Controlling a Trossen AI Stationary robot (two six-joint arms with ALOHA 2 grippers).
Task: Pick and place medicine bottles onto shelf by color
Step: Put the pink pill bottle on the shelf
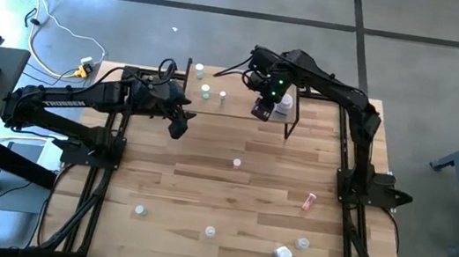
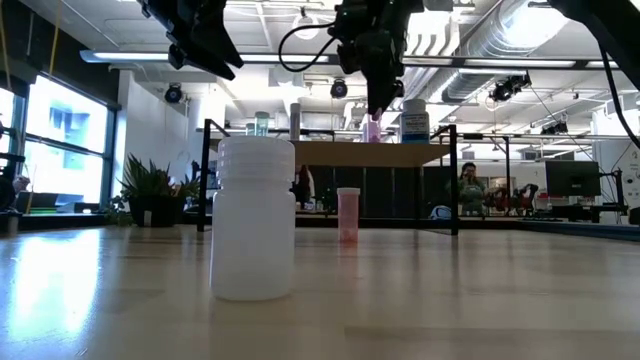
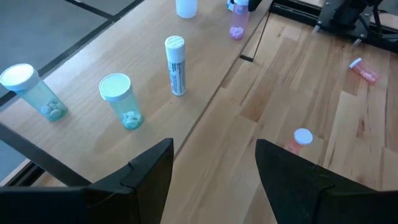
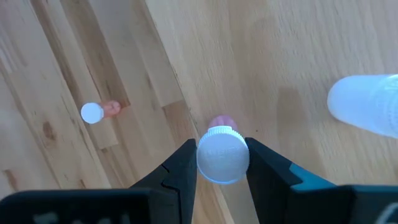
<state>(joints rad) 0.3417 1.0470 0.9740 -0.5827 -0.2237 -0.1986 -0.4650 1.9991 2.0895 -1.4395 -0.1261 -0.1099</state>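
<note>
The right gripper (image 4: 222,163) is holding a pink bottle (image 4: 222,154) by its white cap, jaws clamped narrow, hanging over the shelf (image 3: 205,68) near its front edge. If it is released this close to the edge, the bottle may be tipping off onto the counter (image 1: 236,209), or knocking the large white bottle (image 4: 367,102) beside it. The left gripper (image 3: 214,171) is waiting near the shelf, jaws wide and empty.

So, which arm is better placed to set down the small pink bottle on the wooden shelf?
The right arm. Its gripper is shut on the small pink bottle with a white cap, directly above the light-wood shelf. The left gripper is open, empty, at the shelf's other end.
</note>
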